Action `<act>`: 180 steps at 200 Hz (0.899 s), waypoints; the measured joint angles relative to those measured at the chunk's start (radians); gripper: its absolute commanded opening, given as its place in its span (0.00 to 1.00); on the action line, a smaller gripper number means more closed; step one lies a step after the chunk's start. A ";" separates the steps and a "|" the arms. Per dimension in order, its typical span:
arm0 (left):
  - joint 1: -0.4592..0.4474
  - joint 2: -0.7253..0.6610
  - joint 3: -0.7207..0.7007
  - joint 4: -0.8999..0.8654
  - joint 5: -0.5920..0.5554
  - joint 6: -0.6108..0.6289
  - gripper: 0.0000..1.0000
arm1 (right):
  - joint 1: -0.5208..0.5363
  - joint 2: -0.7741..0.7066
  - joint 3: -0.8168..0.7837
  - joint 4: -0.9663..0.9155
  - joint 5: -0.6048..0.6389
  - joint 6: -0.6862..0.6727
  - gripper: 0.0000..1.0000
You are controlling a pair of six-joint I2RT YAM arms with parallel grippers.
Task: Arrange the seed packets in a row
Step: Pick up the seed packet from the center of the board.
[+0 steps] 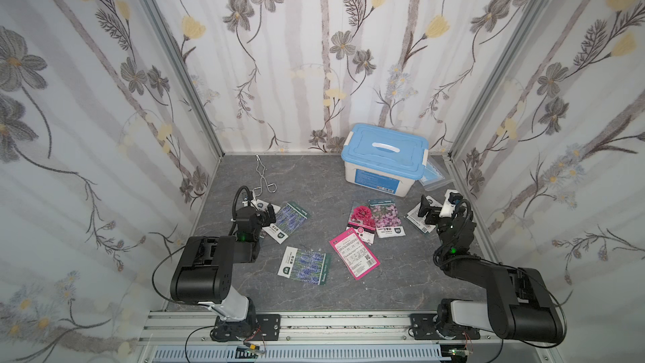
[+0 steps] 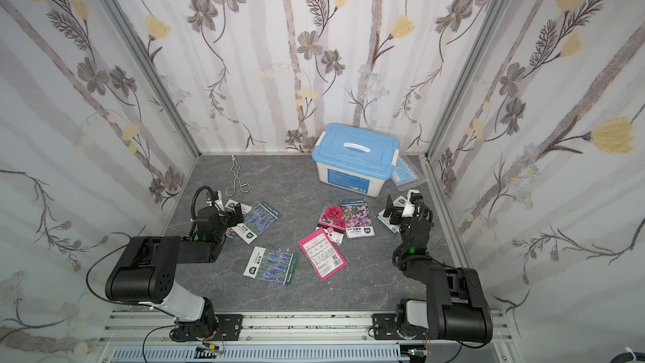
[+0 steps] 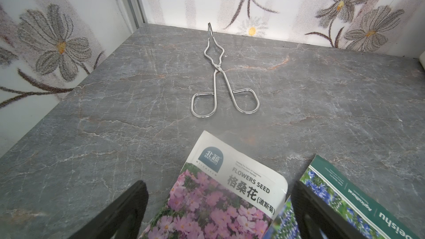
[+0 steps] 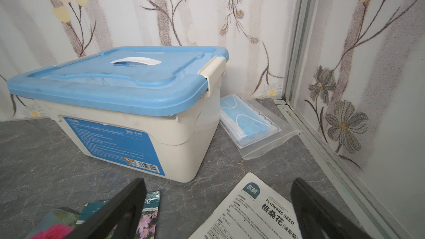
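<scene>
Several seed packets lie scattered on the grey table. In both top views a lavender packet (image 1: 291, 219) and a pink-flower packet (image 3: 218, 194) overlap at the left, under my left gripper (image 1: 268, 211), which is open and astride the pink-flower one (image 3: 218, 212). Another lavender packet (image 1: 304, 266) and a pink-backed packet (image 1: 354, 253) lie near the middle. A carnation packet (image 1: 361, 218) and a pink-flower packet (image 1: 385, 218) overlap further back. My right gripper (image 1: 424, 209) hangs open over a white-backed packet (image 4: 255, 210) at the right, holding nothing.
A blue-lidded white box (image 1: 384, 162) stands at the back right, with a clear pouch of blue masks (image 1: 434, 174) beside it against the right wall. Metal tongs (image 1: 262, 178) lie at the back left. Papered walls close three sides.
</scene>
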 measured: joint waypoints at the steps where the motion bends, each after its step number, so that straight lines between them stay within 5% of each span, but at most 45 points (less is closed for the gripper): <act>1: 0.000 -0.001 0.000 -0.001 -0.002 0.000 1.00 | 0.000 -0.003 0.008 -0.013 0.002 0.000 1.00; 44: -0.045 -0.091 0.181 -0.253 -0.139 -0.007 1.00 | 0.016 -0.071 0.324 -0.438 0.078 0.083 1.00; 74: -0.084 -0.202 0.310 -0.491 -0.247 -0.087 1.00 | 0.082 -0.134 0.348 -0.647 0.084 0.196 1.00; 139: -0.337 -0.246 0.454 -0.966 -0.293 -0.301 1.00 | 0.389 -0.212 0.286 -0.756 -0.043 0.303 1.00; 180: -0.364 -0.252 0.432 -1.154 -0.299 -0.385 1.00 | 0.605 -0.016 0.367 -0.745 -0.096 0.320 0.99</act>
